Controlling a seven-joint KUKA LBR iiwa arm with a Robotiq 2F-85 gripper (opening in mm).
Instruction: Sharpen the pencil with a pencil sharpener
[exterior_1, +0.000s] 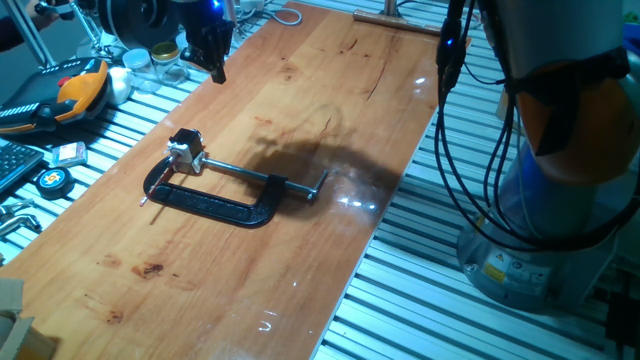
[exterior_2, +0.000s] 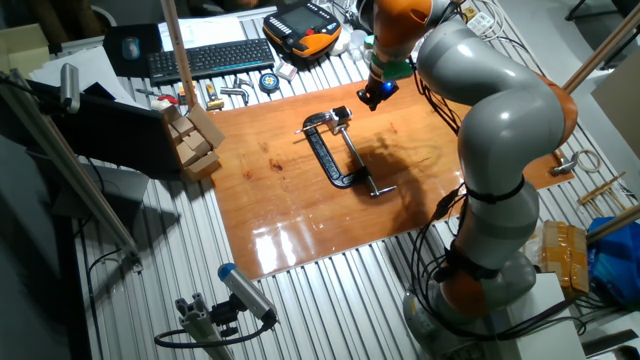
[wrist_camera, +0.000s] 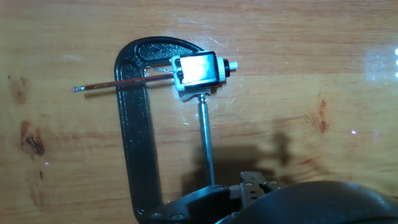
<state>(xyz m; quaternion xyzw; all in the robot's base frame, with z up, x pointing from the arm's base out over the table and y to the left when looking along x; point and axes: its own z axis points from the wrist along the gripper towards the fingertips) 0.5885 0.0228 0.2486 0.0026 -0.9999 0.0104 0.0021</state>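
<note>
Showing thin dark pencil entering silvery pencil sharpener clamped in C-clamp; claw aloft, apparently empty, opening indiscernible.

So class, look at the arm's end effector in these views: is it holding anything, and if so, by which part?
Nothing is held. The end effector hangs in the air above the table, apart from the pencil and the pencil sharpener, which sits in the C-clamp.

The arm rises from its grey base at the right of the desk, bends at a grey elbow and reaches across toward the far side — orange wrist segment uppermost. The gripper hangs high above the wood, pointing down, its dark fingers close together and holding nothing — whether fully closed is unclear.
</note>
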